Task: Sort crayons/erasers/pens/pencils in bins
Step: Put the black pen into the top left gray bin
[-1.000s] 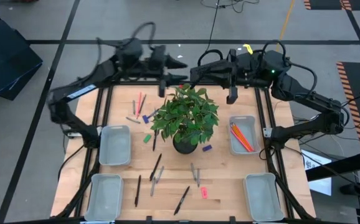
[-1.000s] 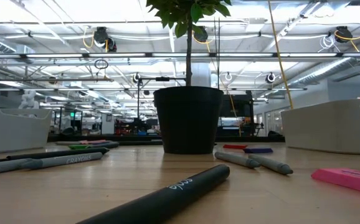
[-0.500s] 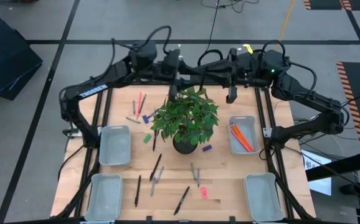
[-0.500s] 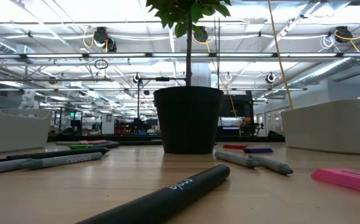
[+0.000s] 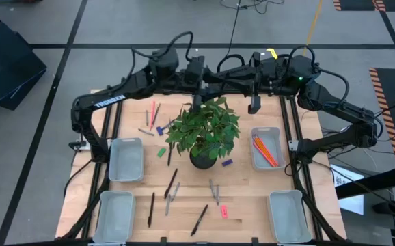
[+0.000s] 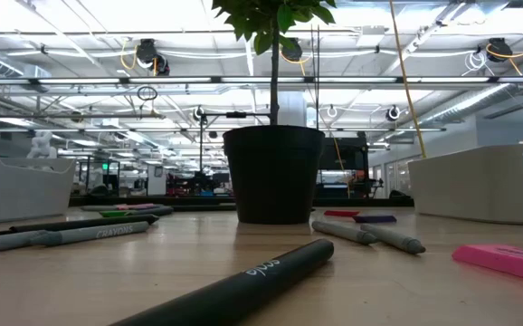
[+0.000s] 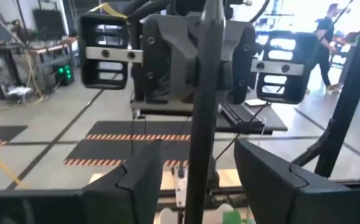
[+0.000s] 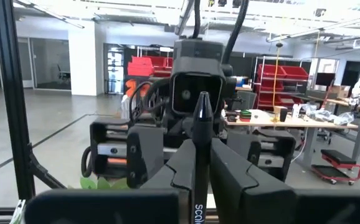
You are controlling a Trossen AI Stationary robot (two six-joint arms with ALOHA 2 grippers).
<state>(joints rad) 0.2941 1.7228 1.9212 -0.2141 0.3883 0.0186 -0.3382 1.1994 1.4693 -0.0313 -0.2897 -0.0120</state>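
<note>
High view, L to R: two bins sit along the counter's L edge, one mid (image 5: 126,158) and one at the front corner (image 5: 113,213). Just behind the mid bin lie thin sticks, incl. a red pencil (image 5: 153,111), w/ a purple eraser (image 5: 160,128) and a green eraser (image 5: 161,152) near them. Three black pens lie loose at the front: one beside the front L bin (image 5: 151,208), one nearer the middle (image 5: 171,183), one at the front edge (image 5: 199,220). The plant pot (image 5: 204,157) stands mid-counter, w/ grey sticks (image 5: 214,190) and a pink eraser (image 5: 223,212) in front of it and another purple eraser (image 5: 227,162) just to its R. On the R side, a third bin (image 5: 266,147) holds orange pencils (image 5: 264,152), and a fourth bin (image 5: 286,215) sits at the front R corner. Both arms meet over the back edge, above the plant. In the L wrist view the left claw (image 7: 198,155) is spread wide, its fingers (image 7: 144,177) either side of an upright black pen w/o touching it. In the R wrist view the right claw (image 8: 202,149) is closed tight on that held pen (image 8: 202,124), which points at the L arm's wrist.
</note>
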